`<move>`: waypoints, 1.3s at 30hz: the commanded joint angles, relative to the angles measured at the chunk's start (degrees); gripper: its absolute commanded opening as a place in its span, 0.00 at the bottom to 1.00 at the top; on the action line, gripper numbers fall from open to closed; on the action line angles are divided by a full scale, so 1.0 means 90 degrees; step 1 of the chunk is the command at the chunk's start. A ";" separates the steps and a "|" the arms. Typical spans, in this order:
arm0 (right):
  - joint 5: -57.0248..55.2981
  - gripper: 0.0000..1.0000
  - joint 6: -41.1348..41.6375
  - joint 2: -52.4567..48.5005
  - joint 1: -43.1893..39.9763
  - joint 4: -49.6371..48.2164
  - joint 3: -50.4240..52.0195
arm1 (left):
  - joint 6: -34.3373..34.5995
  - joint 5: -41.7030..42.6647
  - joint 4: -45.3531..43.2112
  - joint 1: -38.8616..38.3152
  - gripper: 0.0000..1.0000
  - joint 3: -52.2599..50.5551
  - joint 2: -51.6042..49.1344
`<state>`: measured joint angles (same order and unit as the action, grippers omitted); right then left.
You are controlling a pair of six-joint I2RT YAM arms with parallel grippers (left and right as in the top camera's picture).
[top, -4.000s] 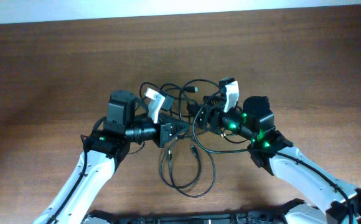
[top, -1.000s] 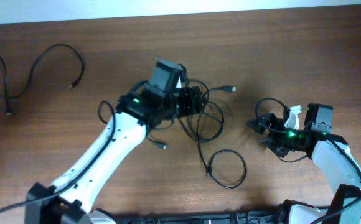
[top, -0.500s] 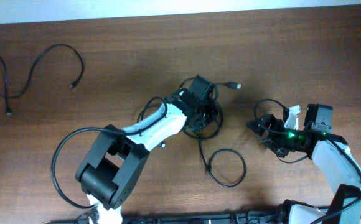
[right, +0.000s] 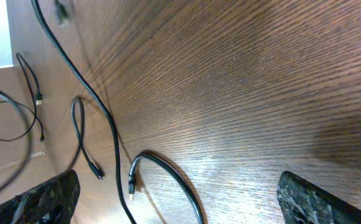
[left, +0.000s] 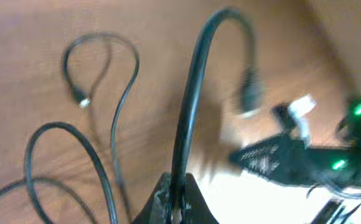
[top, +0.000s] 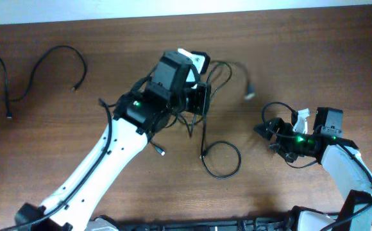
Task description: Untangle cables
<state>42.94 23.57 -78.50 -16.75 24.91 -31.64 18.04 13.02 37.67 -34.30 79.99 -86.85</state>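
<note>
My left gripper [top: 199,97] is shut on a black cable [top: 228,66] and holds it above the table. In the left wrist view the jaws [left: 177,202] pinch this cable [left: 190,106], which arcs up and hangs down to a blurred plug [left: 249,93]. Its tail forms a loop [top: 222,160] on the table. More cable strands [left: 99,56] lie below the left gripper. A separate cable [top: 35,70] lies at the far left. My right gripper [top: 267,128] is open and empty, low over the table. In the right wrist view a cable end with a plug [right: 132,183] lies between its fingers [right: 177,190].
The brown wooden table [top: 314,58] ends at a white strip along the far edge. A small cable loop [top: 278,106] sits beside the right gripper. The right arm [left: 292,162] shows in the left wrist view.
My left gripper has risen and moved forward and toward the middle with the cable. The plug has swung down to the right, and the loop on the table has slid left. The right arm has moved down and to the right.
</note>
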 commanded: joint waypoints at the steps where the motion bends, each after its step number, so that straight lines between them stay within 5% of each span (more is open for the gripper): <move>1: -0.0036 0.99 -0.0095 0.0002 -0.0017 -0.0005 -0.0005 | -0.0831 -0.0702 0.0226 0.0002 0.00 -0.0019 -0.0070; 5: -0.0034 0.99 -0.0095 0.0002 -0.0017 -0.0005 -0.0005 | -0.0831 -0.1600 0.0279 0.0005 0.00 -0.0019 -0.0068; 17: -0.0036 0.99 -0.0095 0.0002 -0.0015 -0.0005 -0.0005 | -0.0787 -0.1591 0.0527 0.1256 0.00 -0.0019 0.1297; 21: -0.0032 0.99 -0.0085 0.0002 -0.0015 -0.0049 -0.0005 | 0.0046 -0.1591 0.0733 0.1637 0.00 -0.0019 0.1661; 26: 0.1865 0.99 -0.0209 0.0002 0.0005 0.0697 -0.0005 | 0.0070 -0.1537 0.1209 0.1761 0.00 -0.0019 0.1666; 28: 0.3254 0.99 -0.1093 0.0002 0.0301 0.0333 -0.0005 | 0.0066 -0.1311 0.1202 0.1761 0.00 -0.0019 0.1664; 31: 0.3011 0.96 -0.1069 0.0002 0.1175 -0.0568 -0.0005 | 0.0056 -0.1258 0.1161 0.1761 0.00 -0.0019 0.1639; 33: 0.2220 0.97 -0.1066 0.0002 0.1775 -0.0755 -0.0005 | 0.0005 -0.1795 0.1166 0.1761 0.00 -0.0019 0.1554; 37: 0.1358 0.99 -0.1071 0.0002 0.2637 -0.0748 -0.0005 | -0.0112 -0.4646 0.0801 0.1991 0.00 -0.0017 0.1654; 39: 0.1037 0.99 -0.1069 0.0002 0.2861 -0.0750 -0.0005 | -0.0109 -0.4733 0.0238 0.2198 0.00 -0.0017 0.1644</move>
<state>57.10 14.79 -78.50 6.98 18.35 -31.66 17.63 -20.49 43.57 -16.67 79.72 -72.64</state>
